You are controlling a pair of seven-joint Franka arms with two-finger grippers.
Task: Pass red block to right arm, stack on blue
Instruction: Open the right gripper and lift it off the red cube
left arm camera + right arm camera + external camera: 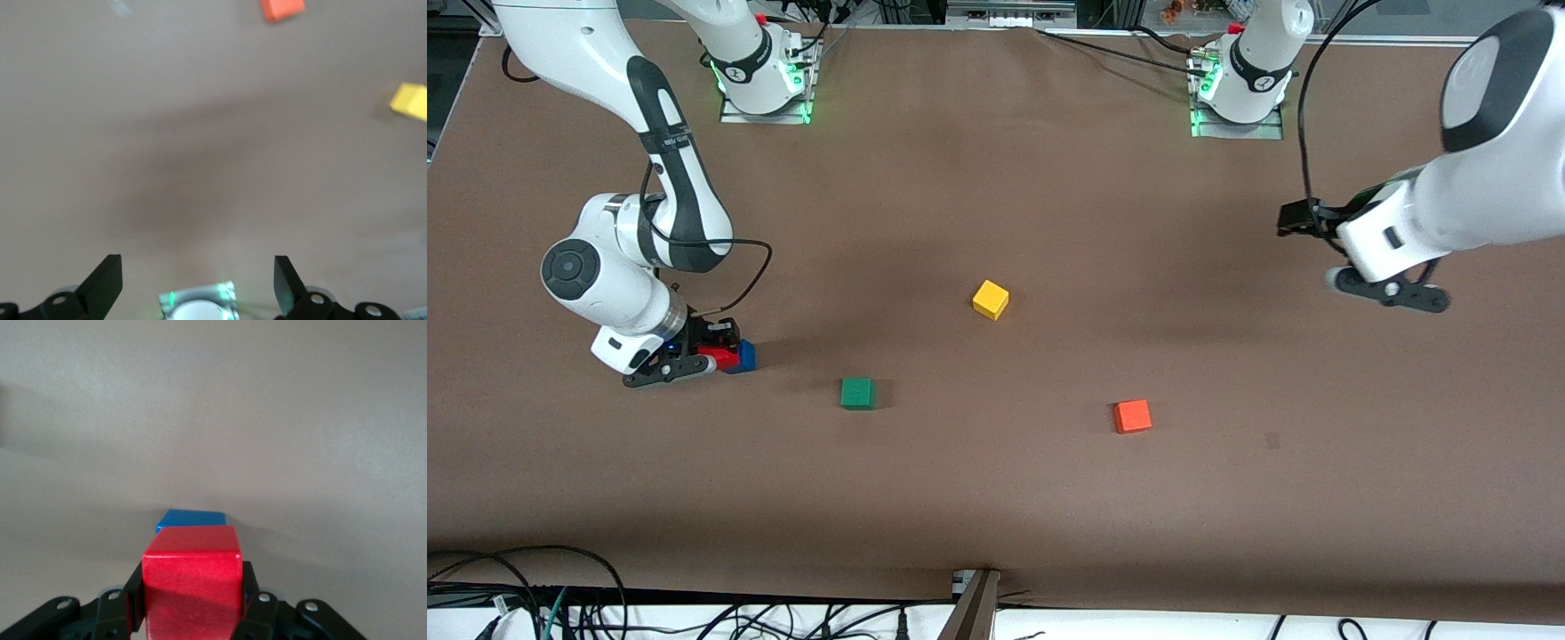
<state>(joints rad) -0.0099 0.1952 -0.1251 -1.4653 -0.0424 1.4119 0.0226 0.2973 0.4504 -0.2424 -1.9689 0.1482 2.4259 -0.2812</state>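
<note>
The red block (192,580) sits clamped between the 2 fingers of the right hand (710,357), low over the worktop (996,498) at the right arm's end. In the right wrist view the red block is just above the blue block (191,519) and covers most of it; whether the 2 touch cannot be told. In the front view the blue block (743,356) peeks out just beside the red one.

The green block (857,393) lies near this pair, toward the middle of the worktop. The yellow block (991,300) and the orange block (1132,415) lie well apart from them.

The left hand (197,283) moves through the air over the left arm's end, its fingers spread wide and holding nothing.
</note>
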